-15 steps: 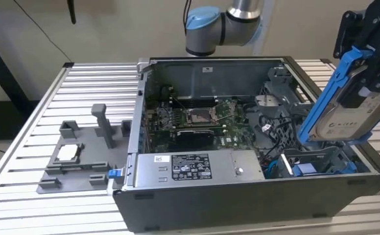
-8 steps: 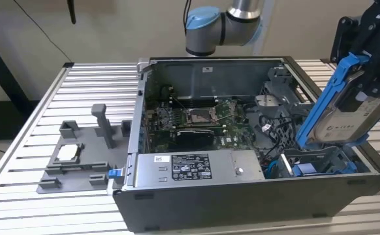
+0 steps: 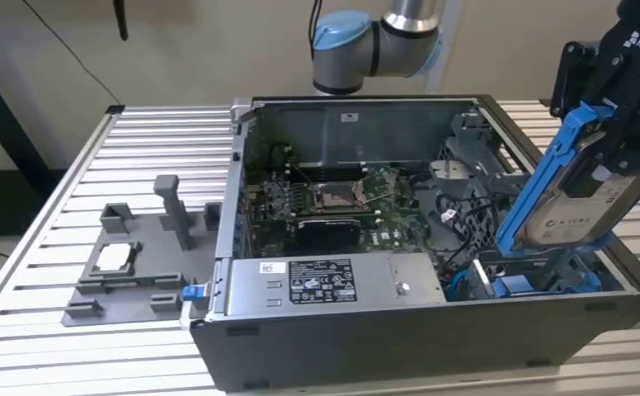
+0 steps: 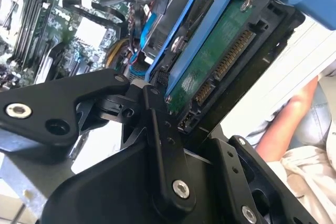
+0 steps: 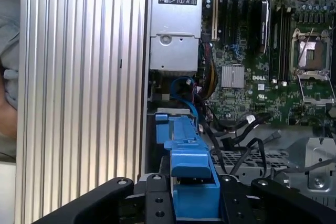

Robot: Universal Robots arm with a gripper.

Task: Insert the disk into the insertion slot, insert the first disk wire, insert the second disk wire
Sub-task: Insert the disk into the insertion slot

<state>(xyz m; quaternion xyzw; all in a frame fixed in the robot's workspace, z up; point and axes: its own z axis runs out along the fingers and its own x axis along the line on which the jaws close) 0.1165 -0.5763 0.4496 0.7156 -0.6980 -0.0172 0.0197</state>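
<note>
In the exterior view, my gripper (image 3: 612,124) is clamped on the upper end of the disk (image 3: 562,194), over the corner of the open computer case (image 3: 353,338) at the exterior view's right. The disk's long axis stands steeply tilted, with its lower end at the mouth of the insertion slot (image 3: 546,266). I judge it not yet seated.

In the second wrist view, the disk (image 4: 210,72) runs away from my fingers (image 4: 157,129), green board and connectors showing.

In the first wrist view, the disk (image 5: 184,145) in its blue carrier sits between my fingers (image 5: 157,198) and points toward the power-supply box (image 5: 173,24).
</note>
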